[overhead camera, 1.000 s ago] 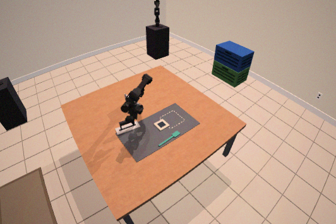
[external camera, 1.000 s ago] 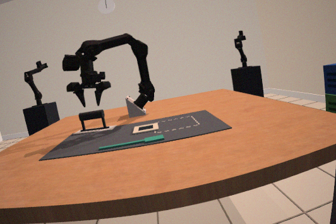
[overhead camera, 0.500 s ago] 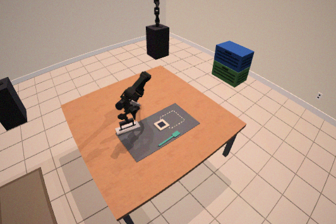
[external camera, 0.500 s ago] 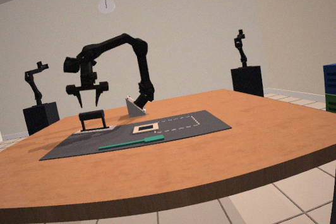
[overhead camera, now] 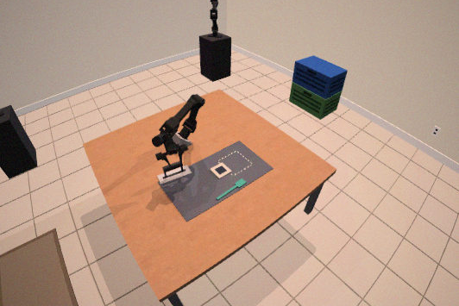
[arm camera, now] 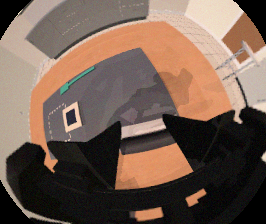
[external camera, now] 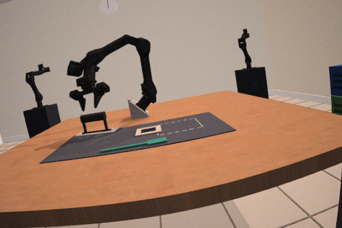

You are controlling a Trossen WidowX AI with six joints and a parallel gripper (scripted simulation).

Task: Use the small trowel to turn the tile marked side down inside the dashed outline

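Observation:
The tile (overhead camera: 221, 170) (external camera: 148, 130) (arm camera: 71, 117) is cream with a dark square facing up. It lies on the grey mat (overhead camera: 194, 202) (external camera: 74, 149) (arm camera: 111, 90), just outside the near-left end of the dashed outline (overhead camera: 251, 161) (external camera: 202, 124). A slim green trowel (overhead camera: 231, 189) (external camera: 133, 145) (arm camera: 77, 79) lies flat on the mat in front of the tile. A bulkier tool with a black bar handle on a pale plate (overhead camera: 173, 171) (external camera: 93, 118) (arm camera: 144, 131) stands at the mat's left end. My gripper (overhead camera: 169, 159) (external camera: 89, 106) (arm camera: 141, 120) hangs open and empty a little above that handle.
The arm's grey wedge base (external camera: 135, 110) sits on the wooden table (overhead camera: 259, 134) behind the mat. Two other arms on black pedestals (overhead camera: 215, 56) (external camera: 40, 119) stand on the floor. Blue and green crates (overhead camera: 319, 86) are stacked by the right wall.

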